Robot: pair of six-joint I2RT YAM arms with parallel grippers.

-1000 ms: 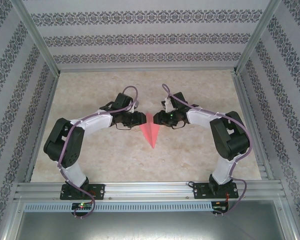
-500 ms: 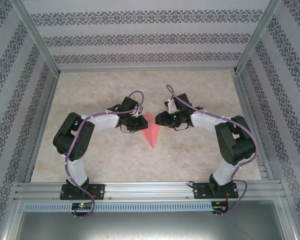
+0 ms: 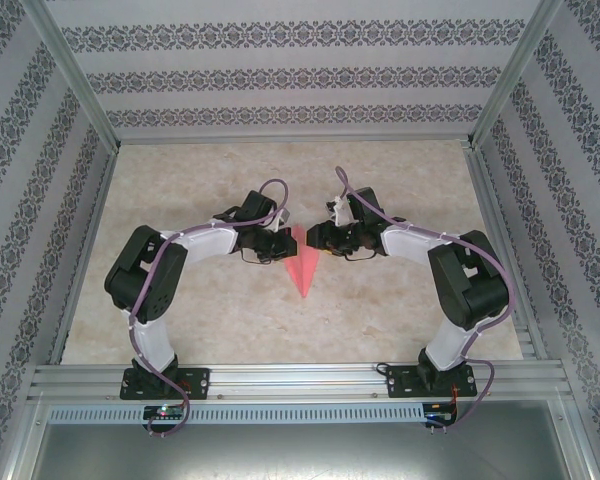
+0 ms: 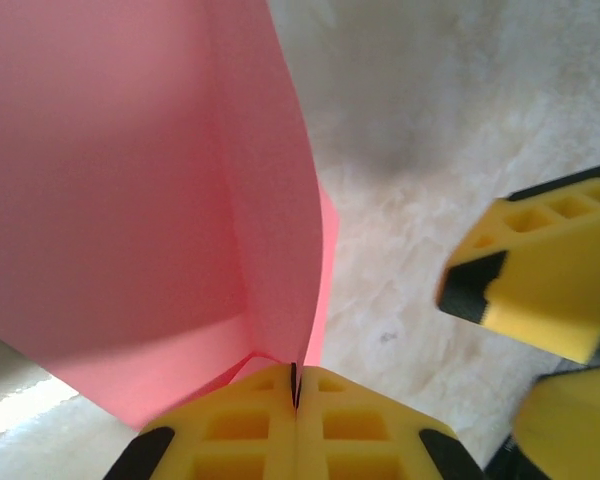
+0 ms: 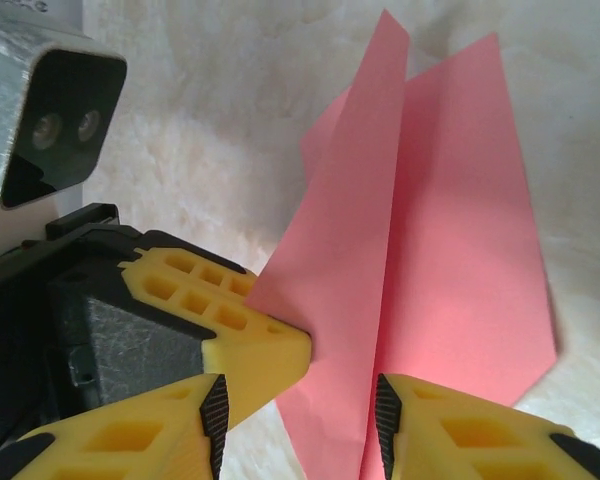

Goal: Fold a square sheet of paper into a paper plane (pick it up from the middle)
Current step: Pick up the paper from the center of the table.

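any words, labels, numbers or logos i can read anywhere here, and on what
None can be read.
The paper plane is plain pink, unmarked.
The wallpaper carries only ornament bands, no letters.
Small dark marks above the grey camera housing in the right wrist view are too blurred to read.

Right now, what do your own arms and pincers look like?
The left arm and right arm have white links with bulky black joints, and a purple cable runs along each. The left pincer and right pincer have yellow fingers with rectangular cut-out pockets and black pads at the tips.
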